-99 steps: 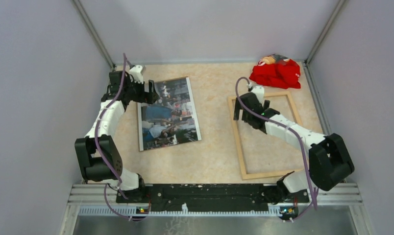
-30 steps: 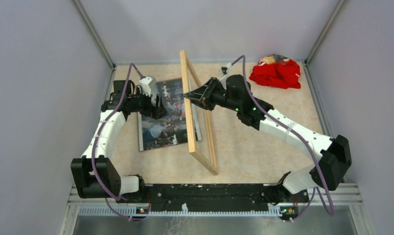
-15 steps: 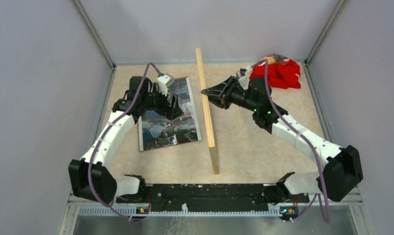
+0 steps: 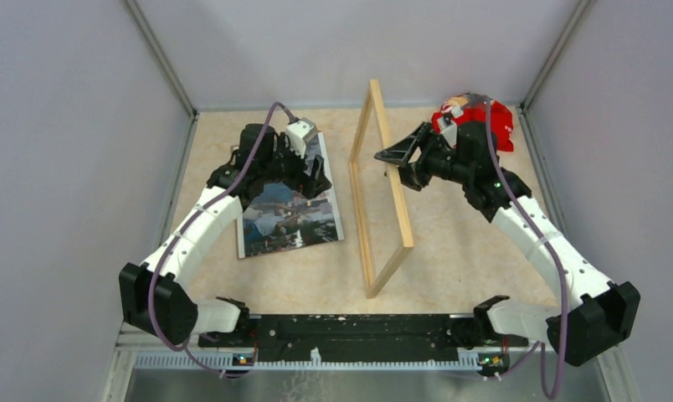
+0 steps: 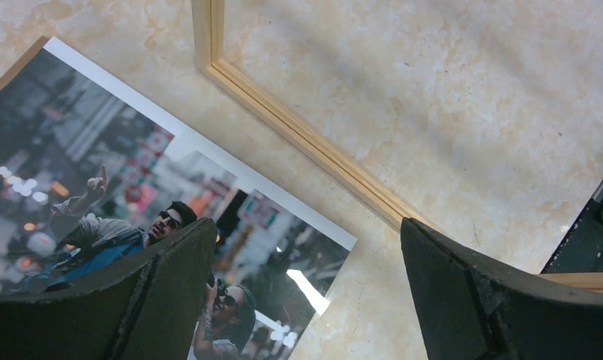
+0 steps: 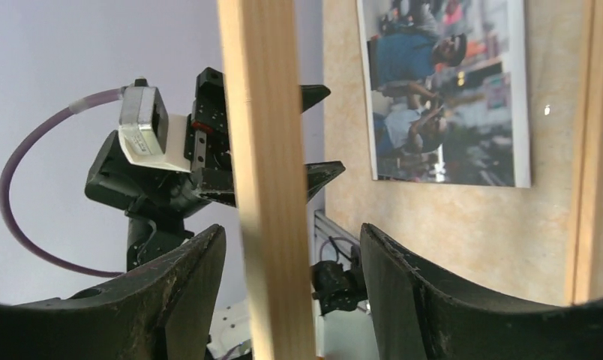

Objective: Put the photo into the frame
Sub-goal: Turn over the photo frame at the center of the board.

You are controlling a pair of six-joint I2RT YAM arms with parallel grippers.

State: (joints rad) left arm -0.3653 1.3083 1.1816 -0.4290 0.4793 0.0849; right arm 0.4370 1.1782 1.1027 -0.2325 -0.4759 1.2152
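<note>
I've got the frame (image 4: 382, 188) standing on edge on the table (image 4: 450, 251), its upper rail between my right fingers (image 4: 398, 157), not yet gripped. Left fingers (image 4: 315, 179) spread wide, empty, over the photo (image 4: 290, 219) lying flat just left. No legible writing.

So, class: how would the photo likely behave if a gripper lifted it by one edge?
The photo lies dead flat, looking paper-thin, so it would probably droop and weigh little. Its glossy face may slip between fingers.
</note>
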